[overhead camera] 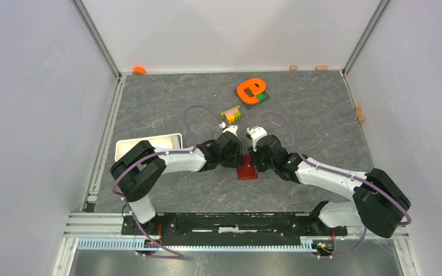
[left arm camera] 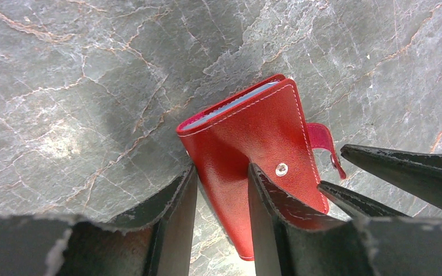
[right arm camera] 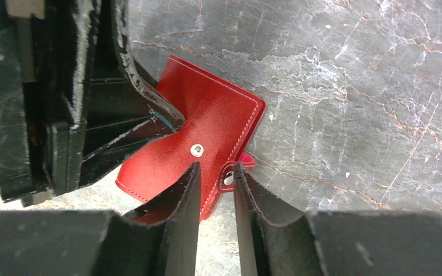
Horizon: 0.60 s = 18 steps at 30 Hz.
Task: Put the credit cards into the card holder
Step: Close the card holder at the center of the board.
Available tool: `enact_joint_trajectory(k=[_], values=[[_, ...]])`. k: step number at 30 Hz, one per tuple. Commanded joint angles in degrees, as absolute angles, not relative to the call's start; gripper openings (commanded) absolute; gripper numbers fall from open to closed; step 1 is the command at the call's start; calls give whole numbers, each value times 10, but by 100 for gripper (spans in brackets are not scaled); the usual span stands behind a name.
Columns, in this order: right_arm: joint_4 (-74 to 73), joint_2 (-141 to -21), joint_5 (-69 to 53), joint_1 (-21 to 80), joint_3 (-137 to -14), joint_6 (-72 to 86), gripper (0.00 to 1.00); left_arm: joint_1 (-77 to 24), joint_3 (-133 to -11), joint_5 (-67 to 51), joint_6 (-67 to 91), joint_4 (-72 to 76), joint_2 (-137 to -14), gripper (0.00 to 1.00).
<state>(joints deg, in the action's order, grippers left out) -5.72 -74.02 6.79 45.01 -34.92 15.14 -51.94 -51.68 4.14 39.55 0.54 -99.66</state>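
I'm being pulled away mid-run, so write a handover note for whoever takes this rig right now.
Left gripper: open, fingers over the closed card holder, which lies flat on the table.
Right gripper: fingers narrowly astride the snap tab; grip unclear.
Done, apparently: no loose credit cards in view, and pale edges show inside the holder.
To do: probably fasten the tab.

Robotics lab cell, plain white walls (overhead camera: 29,86), aluminium frame posts (overhead camera: 99,37), grey marbled tabletop (overhead camera: 316,121)

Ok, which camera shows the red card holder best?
Left wrist: the card holder sits mid-frame, folded shut, stud and loose tab visible. Right wrist shows its cover partly behind the left pincer; top external shows it only as a small red rectangle, partly covered by the grippers.
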Motion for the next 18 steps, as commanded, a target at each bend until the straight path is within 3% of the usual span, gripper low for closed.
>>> enact_joint_trajectory(k=[1,8,14,18], values=[[-67,-747,92,456,-376,152,32,-524,-508,36,387,-32,-1010,43],[-73,-754,102,459,-378,153,21,-524,-508,37,387,-32,-1009,43],[-70,-749,101,459,-381,155,1,-524,-509,38,387,-34,-1010,43],[-52,-751,72,459,-380,154,0,-524,-510,37,386,-34,-1011,43]])
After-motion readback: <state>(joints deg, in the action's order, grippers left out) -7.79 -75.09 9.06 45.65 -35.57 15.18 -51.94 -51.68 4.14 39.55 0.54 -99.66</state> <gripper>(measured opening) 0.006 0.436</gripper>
